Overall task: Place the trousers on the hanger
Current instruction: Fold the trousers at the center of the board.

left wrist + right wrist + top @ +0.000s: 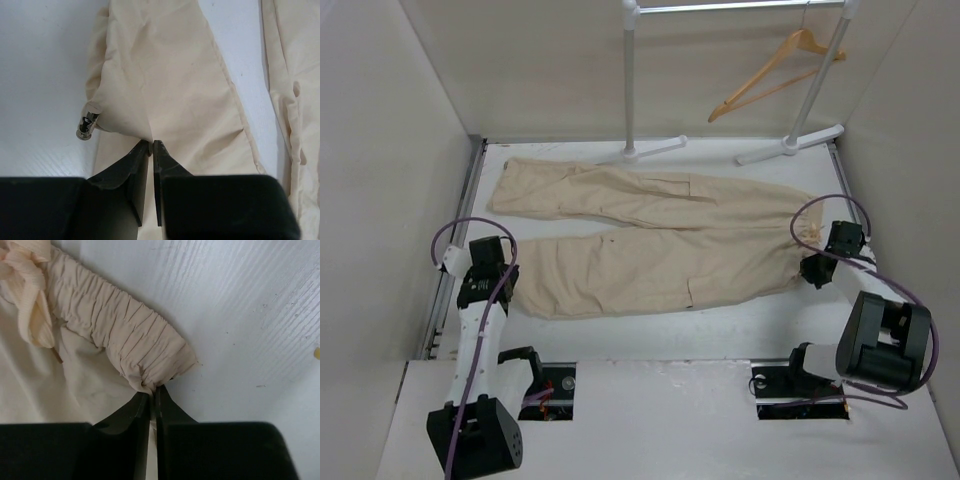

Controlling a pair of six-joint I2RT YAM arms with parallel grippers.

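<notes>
At the left, the left pincer (151,146) is clenched on the hem end of the near leg of the trousers (650,235); they lie flat across the white desk (770,320), legs pointing left, waist to the right. Behind them the hanger (775,72) hangs tilted on the white rack (630,80), well apart from the cloth; at the right, the right pincer (153,390) grips the gathered corner of the waistband.
</notes>
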